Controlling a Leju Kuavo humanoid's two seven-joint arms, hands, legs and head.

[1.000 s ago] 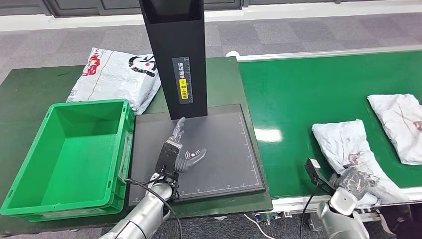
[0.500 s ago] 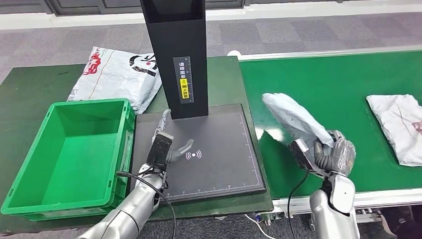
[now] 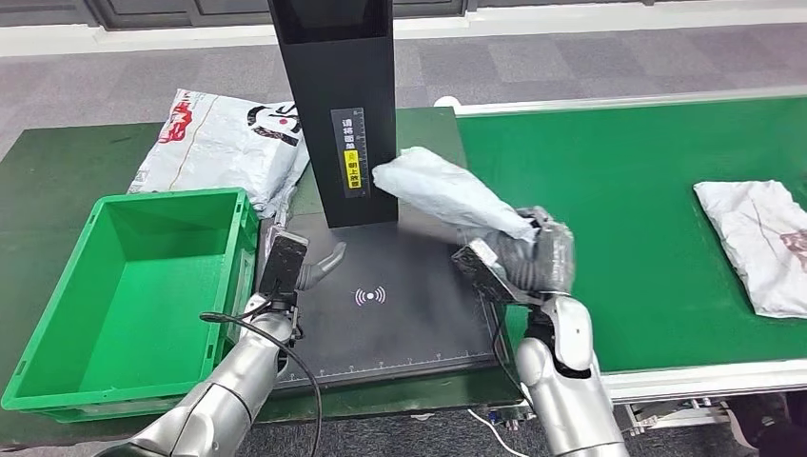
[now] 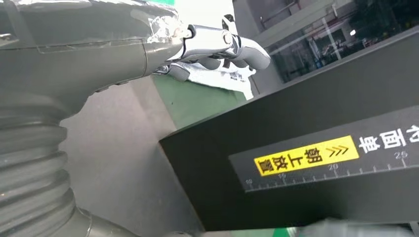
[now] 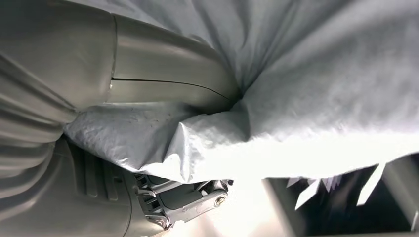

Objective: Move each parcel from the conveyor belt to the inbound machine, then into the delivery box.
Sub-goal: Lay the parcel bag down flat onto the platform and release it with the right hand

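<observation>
Gripping a grey parcel (image 3: 442,188), right robot hand (image 3: 533,257) overhangs the scanner plate's (image 3: 419,324) edge.

Both arms are silver metal with smooth, rounded segments. The left arm (image 3: 224,395) carries a thin black cable looped along the forearm to the wrist. The left hand (image 3: 295,267) has a dark flat back plate, a thick grey thumb and a grey ribbed cover. The right arm (image 3: 561,400) is also silver, with a black cable beside it. The right hand (image 3: 528,259) looks dark grey, its detail unclear.
</observation>
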